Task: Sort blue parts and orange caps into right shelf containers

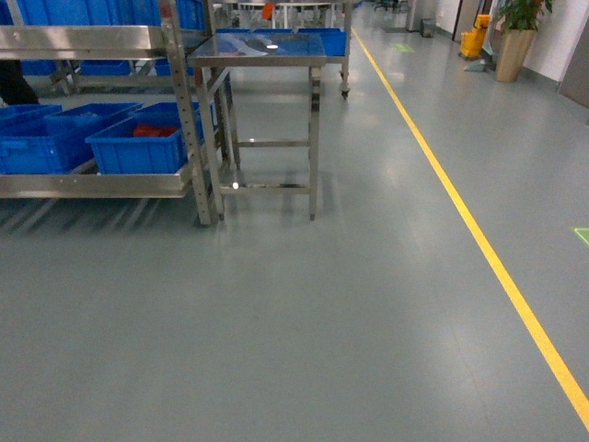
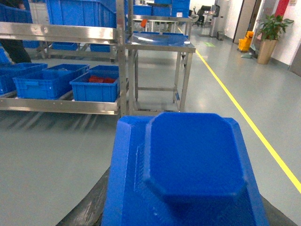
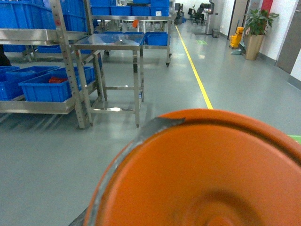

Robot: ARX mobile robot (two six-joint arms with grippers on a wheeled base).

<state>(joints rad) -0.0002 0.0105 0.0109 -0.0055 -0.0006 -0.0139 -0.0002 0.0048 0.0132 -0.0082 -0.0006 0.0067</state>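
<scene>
A blue part (image 2: 188,160) fills the lower half of the left wrist view, close to the lens, with a dark finger (image 2: 89,207) of my left gripper curving up along its left side. An orange cap (image 3: 207,174) covers most of the lower right wrist view; a dark grey finger of the right gripper shows along its upper left edge. Neither gripper shows in the head view. Large blue bins (image 1: 138,147) sit on the low level of a steel shelf, far off to the left. The nearest bin (image 2: 96,87) holds red-orange pieces (image 1: 155,131). The same bins (image 3: 44,87) show in the right wrist view.
A steel shelf post (image 1: 193,138) stands beside a tall steel table (image 1: 262,55). A yellow floor line (image 1: 479,239) runs along the right. A potted plant (image 1: 515,37) and a yellow mop bucket (image 1: 474,41) stand far back right. Grey floor lies between me and the shelf.
</scene>
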